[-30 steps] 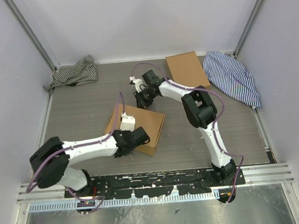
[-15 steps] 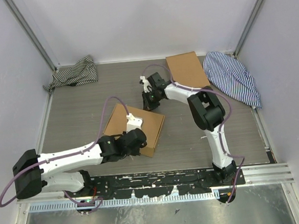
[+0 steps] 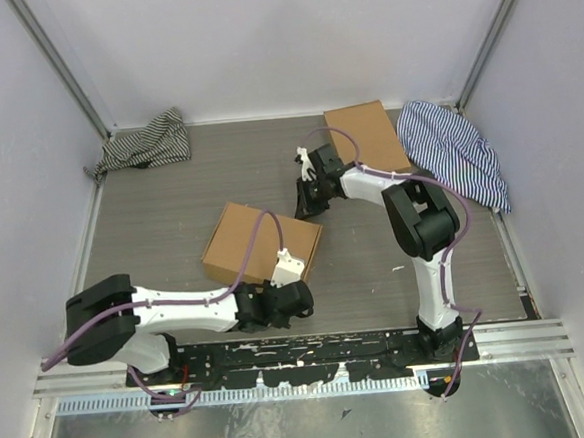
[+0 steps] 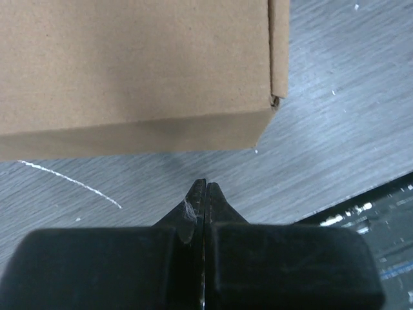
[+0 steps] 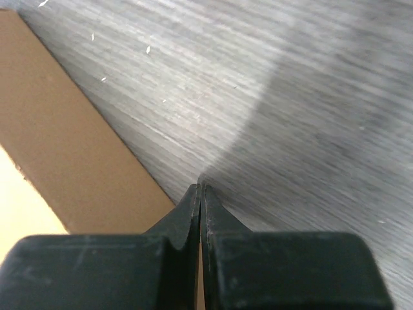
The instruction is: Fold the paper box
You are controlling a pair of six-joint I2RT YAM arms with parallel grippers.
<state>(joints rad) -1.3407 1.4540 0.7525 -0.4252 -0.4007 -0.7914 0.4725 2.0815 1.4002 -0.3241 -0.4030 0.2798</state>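
Observation:
The paper box (image 3: 264, 243) is a shallow brown cardboard box lying closed in the middle of the table. My left gripper (image 3: 299, 291) is shut and empty, just off the box's near right corner. In the left wrist view its closed tips (image 4: 205, 183) point at the box's front wall (image 4: 129, 129), with a strip of table between. My right gripper (image 3: 303, 206) is shut and empty beyond the box's far right corner. Its tips (image 5: 200, 186) hover over bare table, with a brown box edge (image 5: 71, 168) at the left of that view.
A second brown cardboard box (image 3: 364, 136) lies at the back, right of centre. A blue-striped cloth (image 3: 456, 149) is bunched at the back right and a dark-striped cloth (image 3: 144, 141) at the back left. Walls close three sides; the black base rail (image 3: 311, 350) runs along the near edge.
My left gripper has come off the box's top and pulled back towards the near edge, in front of the box. My right gripper has drifted right, along the box's far edge.

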